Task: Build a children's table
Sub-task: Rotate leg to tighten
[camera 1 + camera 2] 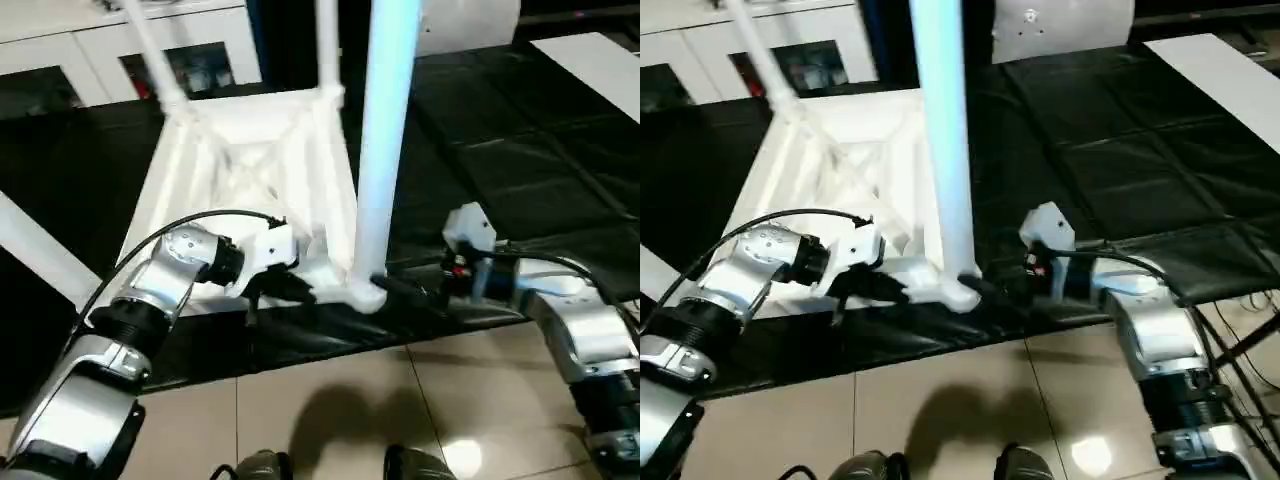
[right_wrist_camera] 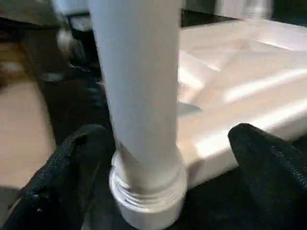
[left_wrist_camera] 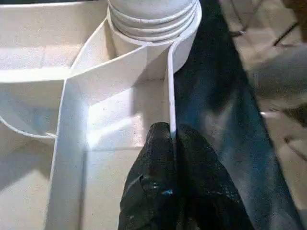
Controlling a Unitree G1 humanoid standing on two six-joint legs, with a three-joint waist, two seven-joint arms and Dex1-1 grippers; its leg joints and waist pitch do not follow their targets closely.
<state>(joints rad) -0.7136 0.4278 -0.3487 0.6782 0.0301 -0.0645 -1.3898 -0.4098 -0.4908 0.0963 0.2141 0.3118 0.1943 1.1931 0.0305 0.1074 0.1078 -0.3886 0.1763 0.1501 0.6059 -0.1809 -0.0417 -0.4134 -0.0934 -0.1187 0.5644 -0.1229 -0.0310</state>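
leg (image 1: 385,140) seating in corner socket (image 3: 152,28). left gripper (image 3: 173,143) pinches tabletop rim (image 3: 171,86); right gripper (image 2: 168,158) agape around leg. next: clamp leg, twist home.

No text, label, brand, number or sign can be read in any of the views.
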